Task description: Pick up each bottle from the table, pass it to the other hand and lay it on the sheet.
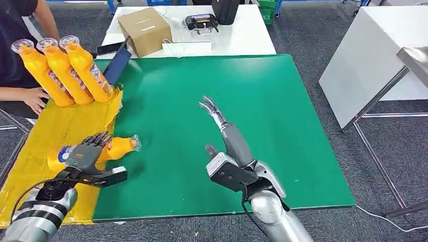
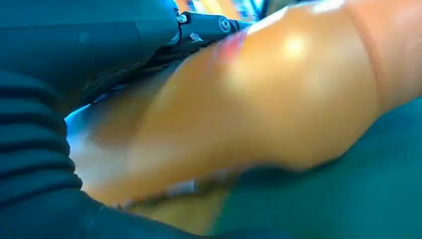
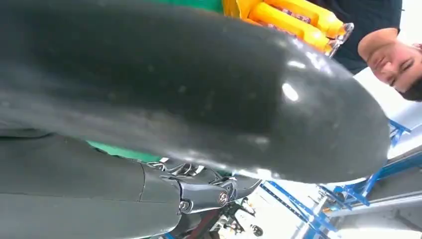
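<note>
Head view: Bottle lies at sheet's edge under left robot hand

The left robot hand [image 1: 90,151] spreads its fingers over an orange bottle [image 1: 118,147] lying on its side, cap end over the green desk [image 1: 262,101], base on the yellow sheet [image 1: 55,131]. The right robot hand [image 1: 214,113] is stretched flat and empty above the green surface. Three more bottles [image 1: 65,70] lean together at the sheet's far end, beside a person's hand [image 1: 34,98]
</note>
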You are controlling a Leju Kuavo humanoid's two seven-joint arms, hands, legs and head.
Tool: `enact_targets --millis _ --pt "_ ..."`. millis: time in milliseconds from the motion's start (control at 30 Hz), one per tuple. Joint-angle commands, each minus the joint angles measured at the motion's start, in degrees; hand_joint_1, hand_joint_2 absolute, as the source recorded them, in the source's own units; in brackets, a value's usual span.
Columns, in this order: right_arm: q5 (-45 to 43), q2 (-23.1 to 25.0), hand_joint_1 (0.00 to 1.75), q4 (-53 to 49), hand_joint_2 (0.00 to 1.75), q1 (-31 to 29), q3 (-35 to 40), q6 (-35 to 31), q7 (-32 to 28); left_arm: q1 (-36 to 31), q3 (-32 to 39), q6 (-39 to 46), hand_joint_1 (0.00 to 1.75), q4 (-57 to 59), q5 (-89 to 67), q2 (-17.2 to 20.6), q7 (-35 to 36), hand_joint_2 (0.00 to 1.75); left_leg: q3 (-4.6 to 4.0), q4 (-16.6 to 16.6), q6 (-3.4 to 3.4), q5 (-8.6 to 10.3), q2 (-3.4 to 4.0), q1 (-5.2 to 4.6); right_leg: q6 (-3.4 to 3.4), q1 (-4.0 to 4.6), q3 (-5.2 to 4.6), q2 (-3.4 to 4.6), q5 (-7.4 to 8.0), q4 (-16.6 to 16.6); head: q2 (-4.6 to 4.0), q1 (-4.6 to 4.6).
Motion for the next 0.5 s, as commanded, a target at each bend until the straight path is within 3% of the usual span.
enact_targets --millis 33,67,100,133,167,200,233,333,400,500 --pt "1.70 -1.54 0.00 -0.86 0.00 1.77 -0.60 -1.39 -0.75 12.12 9.73 4.86 0.00 -21.24 12.31 -7.08 -6.62 0.00 0.06 -0.05 0.00 -0.06 -0.04 0.00 -0.01 -0.02 0.05 0.15 -0.04 -0.07 0.00 0.02" --pt "1.90 -1.70 0.00 -1.14 0.00 2.30 -0.62 -1.55 -0.84 13.80 10.77 4.58 0.00 -24.73 13.20 -7.72 -7.09 0.00 0.10 -0.04 0.00 -0.12 -0.12 0.00 -0.01 -0.03 0.11 0.19 -0.11 -0.08 0.00 0.00" --pt "7.15 -1.32 0.00 -1.88 0.00 3.63 -1.41 -5.71 -1.34 16.20 15.43 3.59 0.00 -31.70 26.01 -12.36 -14.16 0.00 -0.01 -0.03 0.01 -0.09 -0.12 0.00 0.00 -0.03 -0.03 0.12 -0.08 -0.07 0.00 0.00" --pt "11.07 -0.30 0.00 -2.89 0.00 5.11 -1.88 -7.94 -1.23 17.28 18.68 1.24 0.00 -36.51 30.12 -16.01 -13.41 0.00 -0.16 0.00 0.02 -0.06 -0.16 0.01 0.01 -0.01 -0.15 0.04 -0.07 -0.08 0.00 0.00" --pt "14.11 2.25 0.00 -5.30 0.00 7.81 -3.55 -11.90 -2.41 17.96 21.43 -7.35 0.00 -43.05 40.87 -20.58 -15.56 0.00 -0.12 0.05 0.03 -0.15 -0.30 0.03 0.01 -0.01 -0.06 0.02 -0.18 -0.06 0.00 0.00" --pt "13.66 3.75 0.00 -6.79 0.00 9.44 -4.35 -12.77 -3.21 18.57 23.59 -10.28 0.00 -47.42 51.07 -24.83 -18.41 0.00 -0.27 0.07 0.04 -0.13 -0.36 0.03 0.02 0.00 -0.20 -0.09 -0.18 -0.04 0.00 0.00" --pt "13.27 4.46 0.00 -7.70 0.00 10.54 -4.73 -13.55 -3.75 19.64 23.68 -14.58 0.00 -50.83 57.16 -26.61 -17.92 0.00 -0.44 0.10 0.03 -0.08 -0.34 0.02 0.03 0.01 -0.41 -0.14 -0.14 -0.02 0.00 -0.02" --pt "8.20 5.09 0.00 -7.95 0.00 12.47 -5.71 -13.33 -7.50 24.06 20.99 -23.96 0.00 -57.68 70.56 -29.42 -19.66 0.00 -0.41 0.24 0.06 -0.29 -0.32 -0.01 0.09 -0.07 -0.32 0.04 -0.33 0.07 0.00 0.02" --pt "8.29 5.35 0.00 -8.14 0.00 13.77 -6.20 -14.54 -11.51 26.41 16.59 -25.74 0.00 -60.45 71.78 -29.94 -21.10 0.00 -0.49 0.07 0.05 -0.27 0.04 -0.05 0.14 -0.07 -0.45 0.23 -0.14 -0.05 0.00 0.00" --pt "9.29 5.86 0.00 -8.61 0.00 14.79 -6.08 -15.32 -12.44 28.43 12.05 -25.90 0.00 -62.99 71.75 -29.90 -21.44 0.00 -0.33 0.13 -0.02 -0.49 -0.08 -0.02 0.12 -0.07 -0.29 0.22 -0.28 -0.02 0.00 0.00"
